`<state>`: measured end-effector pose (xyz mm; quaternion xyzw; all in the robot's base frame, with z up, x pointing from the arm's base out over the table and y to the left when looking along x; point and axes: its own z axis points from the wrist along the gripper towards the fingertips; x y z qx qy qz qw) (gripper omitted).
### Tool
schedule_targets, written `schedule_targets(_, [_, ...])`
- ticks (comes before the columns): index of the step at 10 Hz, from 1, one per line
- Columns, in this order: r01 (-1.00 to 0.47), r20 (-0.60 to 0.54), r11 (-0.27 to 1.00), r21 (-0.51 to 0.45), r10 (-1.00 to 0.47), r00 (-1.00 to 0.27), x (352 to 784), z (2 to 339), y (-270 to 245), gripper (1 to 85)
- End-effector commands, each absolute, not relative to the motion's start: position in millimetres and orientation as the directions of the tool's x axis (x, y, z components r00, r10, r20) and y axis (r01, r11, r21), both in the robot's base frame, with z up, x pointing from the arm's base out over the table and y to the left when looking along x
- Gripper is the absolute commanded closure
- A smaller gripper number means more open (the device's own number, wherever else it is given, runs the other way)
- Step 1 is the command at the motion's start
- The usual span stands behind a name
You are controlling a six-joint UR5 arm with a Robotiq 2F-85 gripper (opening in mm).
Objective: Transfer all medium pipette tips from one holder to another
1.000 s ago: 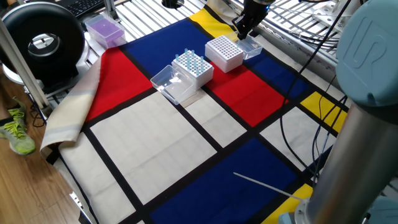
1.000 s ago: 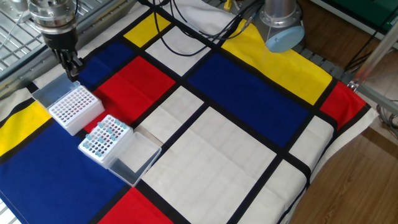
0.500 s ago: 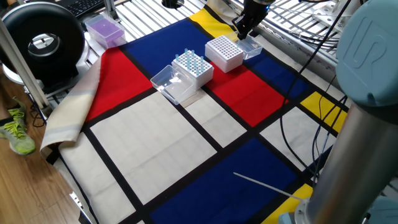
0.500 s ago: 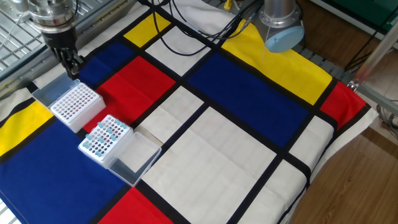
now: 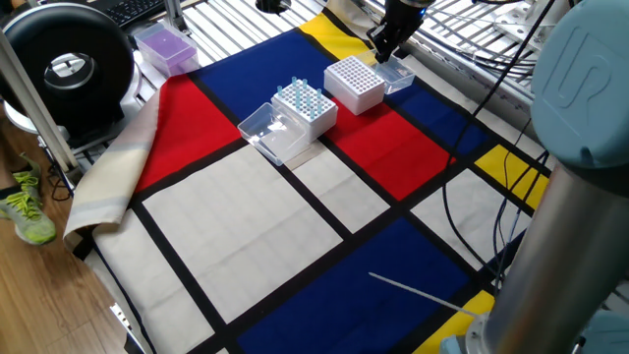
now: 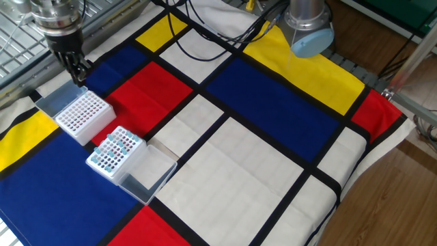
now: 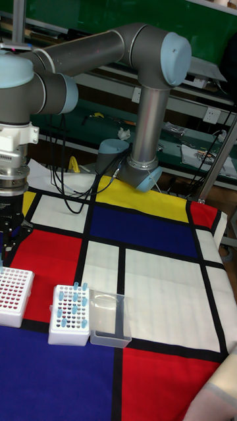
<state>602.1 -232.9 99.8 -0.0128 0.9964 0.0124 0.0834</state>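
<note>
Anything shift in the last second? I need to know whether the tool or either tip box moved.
The tool shifted a little, and the empty white box slid slightly toward the tool early in that second, then stopped. The tool hangs over that box's far edge as before; whether it holds anything is unclear. The box with the medium pipette tips and its clear lid stayed put.

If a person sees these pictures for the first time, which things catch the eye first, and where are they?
The tablecloth of bold red, blue, yellow and white blocks edged in black covers the whole table. Near one corner, two white perforated boxes stand side by side: one looks empty, the other holds pale-blue pipette tips. The gripper hangs beside the empty one.
</note>
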Motion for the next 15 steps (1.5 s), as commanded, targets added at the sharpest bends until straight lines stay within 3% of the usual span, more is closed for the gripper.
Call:
schedule_targets(1, [-0.034, -0.173, 0.999, 0.021, -0.03, -0.985, 605, 102, -233, 65.3])
schedule_targets(5, [-0.029, -0.174, 1.0, 0.01, -0.027, -0.984, 608, 103, -235, 63.3])
schedule_targets(9, [0.132, -0.18, 0.991, -0.004, 0.129, -0.975, 621, 105, -218, 73.7])
schedule_targets(15, [0.244, -0.191, 0.97, -0.009, 0.238, -0.952, 631, 117, -183, 69.3])
